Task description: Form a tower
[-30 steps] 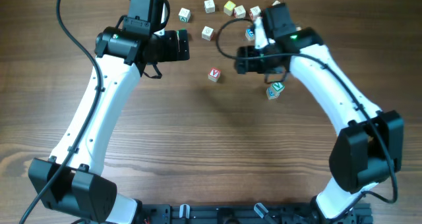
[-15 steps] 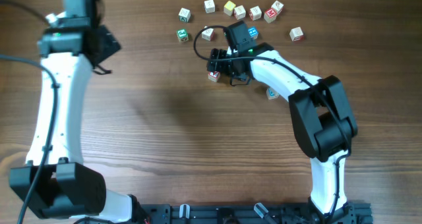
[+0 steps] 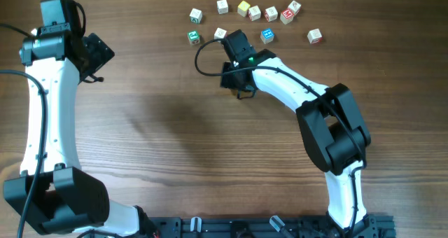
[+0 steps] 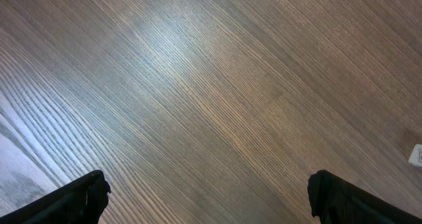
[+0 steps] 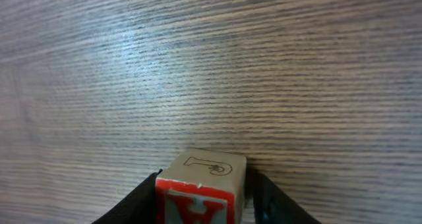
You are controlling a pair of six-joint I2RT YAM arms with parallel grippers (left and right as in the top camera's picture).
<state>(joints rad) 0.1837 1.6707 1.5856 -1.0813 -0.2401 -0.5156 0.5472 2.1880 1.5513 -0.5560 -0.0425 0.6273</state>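
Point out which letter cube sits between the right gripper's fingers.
The red-lettered cube, flanked on both sides by the right gripper in the right wrist view. The other cubes lie scattered in a loose cluster, with no gripper around them.

The left gripper swung from the middle of the table out to its far left side. The right gripper crossed leftward to the red-lettered cube, came down over it and narrowed until its fingers pressed both sides.
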